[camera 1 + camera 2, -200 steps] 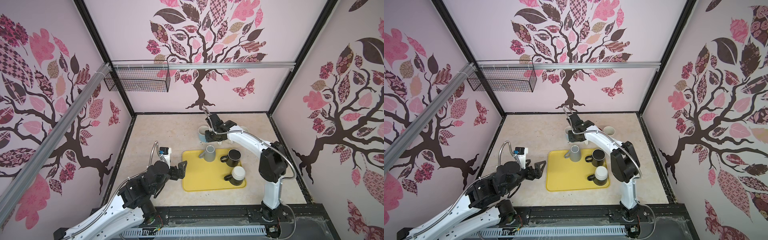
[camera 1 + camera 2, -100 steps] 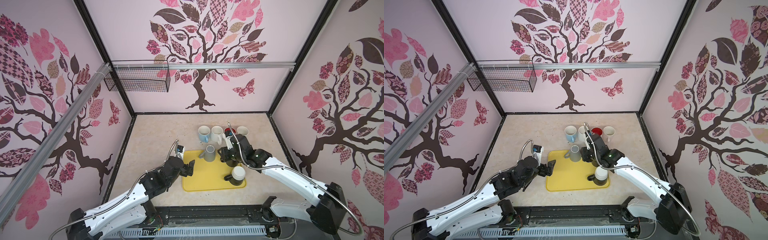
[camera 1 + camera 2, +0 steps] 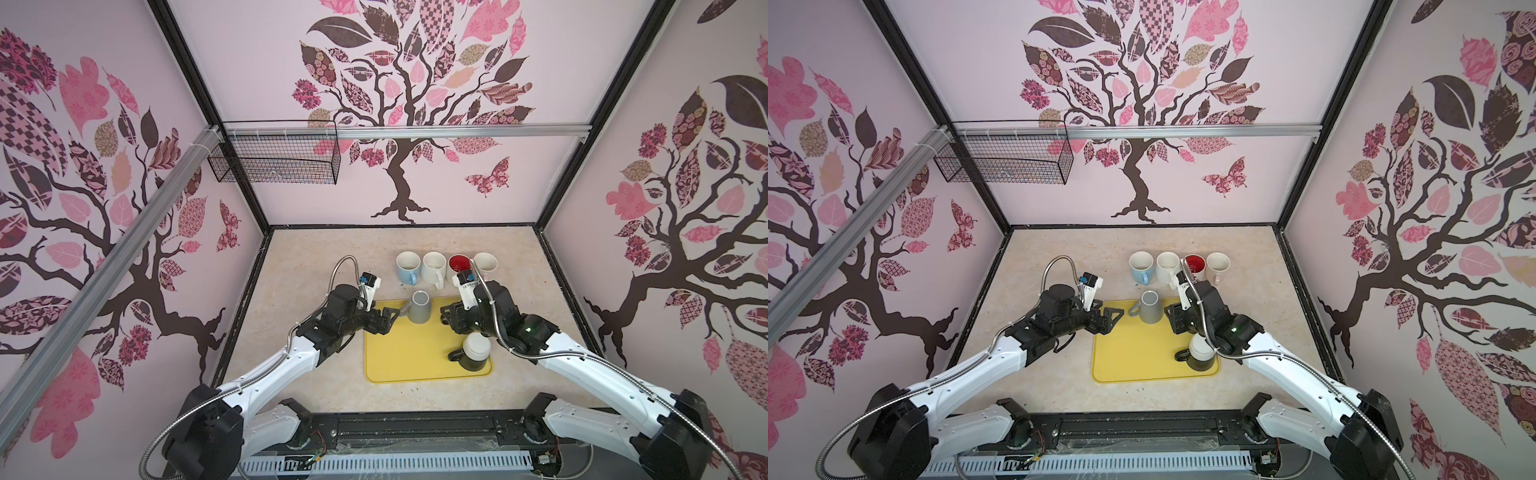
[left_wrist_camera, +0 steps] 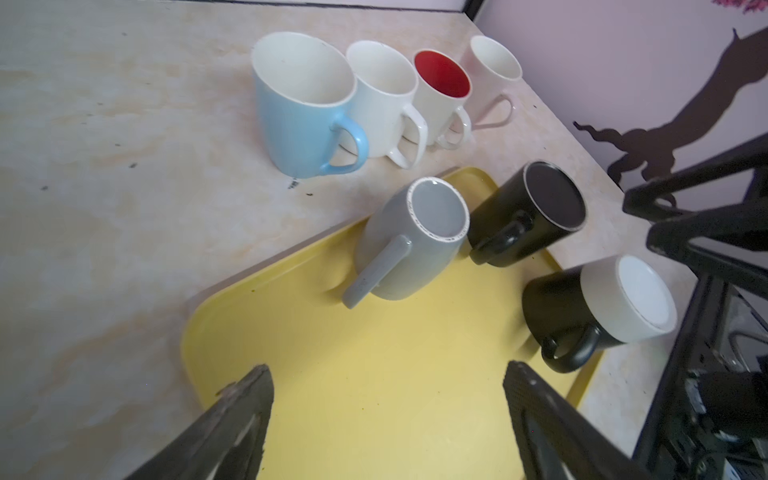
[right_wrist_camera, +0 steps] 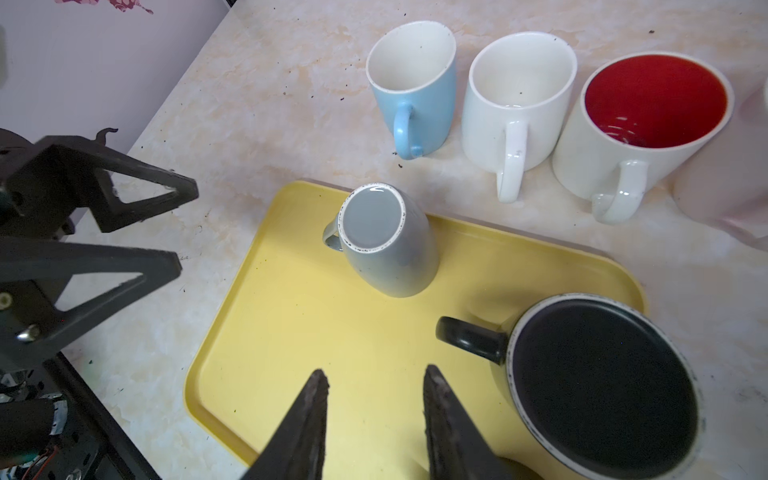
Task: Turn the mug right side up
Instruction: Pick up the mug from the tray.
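Note:
Three mugs stand upside down on the yellow tray: a grey mug at the middle of its far edge, a black mug at the far right, and a black mug with a white base at the near right. My left gripper is open over the tray's left edge, a little short of the grey mug's handle. Open too, with nothing between its fingers, my right gripper hovers over the tray beside the black mug, which it covers in both top views.
Several upright mugs stand in a row behind the tray: blue, white, red inside and pale pink. A wire basket hangs on the back wall. Side walls enclose the table.
My right arm left the row of upright mugs and came over the tray. My left arm advanced from the table's left to the tray's edge near the grey mug.

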Motion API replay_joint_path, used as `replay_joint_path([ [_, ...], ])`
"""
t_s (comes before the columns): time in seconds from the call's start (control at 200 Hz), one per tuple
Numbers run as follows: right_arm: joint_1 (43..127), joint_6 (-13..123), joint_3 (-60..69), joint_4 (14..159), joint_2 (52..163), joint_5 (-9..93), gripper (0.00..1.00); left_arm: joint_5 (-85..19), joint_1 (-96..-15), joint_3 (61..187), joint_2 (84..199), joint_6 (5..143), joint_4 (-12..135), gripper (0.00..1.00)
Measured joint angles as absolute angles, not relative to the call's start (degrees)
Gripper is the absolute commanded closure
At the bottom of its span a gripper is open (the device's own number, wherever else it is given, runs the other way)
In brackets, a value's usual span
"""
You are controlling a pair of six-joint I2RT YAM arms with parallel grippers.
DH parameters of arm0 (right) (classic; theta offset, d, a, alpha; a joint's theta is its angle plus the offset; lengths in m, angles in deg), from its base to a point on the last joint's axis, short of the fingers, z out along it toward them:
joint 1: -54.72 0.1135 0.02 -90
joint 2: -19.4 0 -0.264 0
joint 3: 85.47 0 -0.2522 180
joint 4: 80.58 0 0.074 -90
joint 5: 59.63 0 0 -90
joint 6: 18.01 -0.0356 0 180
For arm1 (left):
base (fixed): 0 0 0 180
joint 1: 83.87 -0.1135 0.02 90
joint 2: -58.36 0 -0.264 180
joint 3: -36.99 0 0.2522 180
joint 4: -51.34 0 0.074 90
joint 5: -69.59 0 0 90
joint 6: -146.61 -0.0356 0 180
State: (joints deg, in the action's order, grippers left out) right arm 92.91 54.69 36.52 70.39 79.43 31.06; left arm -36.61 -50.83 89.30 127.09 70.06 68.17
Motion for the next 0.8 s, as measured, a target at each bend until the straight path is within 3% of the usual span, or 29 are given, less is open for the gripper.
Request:
replay_joint_path([
  [0.18,92.9,55.1,36.6,71.4,78.0,31.0,0.59,-40.2,-50.8,94.2,134.7,64.1,70.5,0.21],
  [0.8,92.9,55.3,36.6,71.9,76.2,29.8,0.6,-37.2,-50.8,102.7,152.8,49.3,74.7,0.2],
])
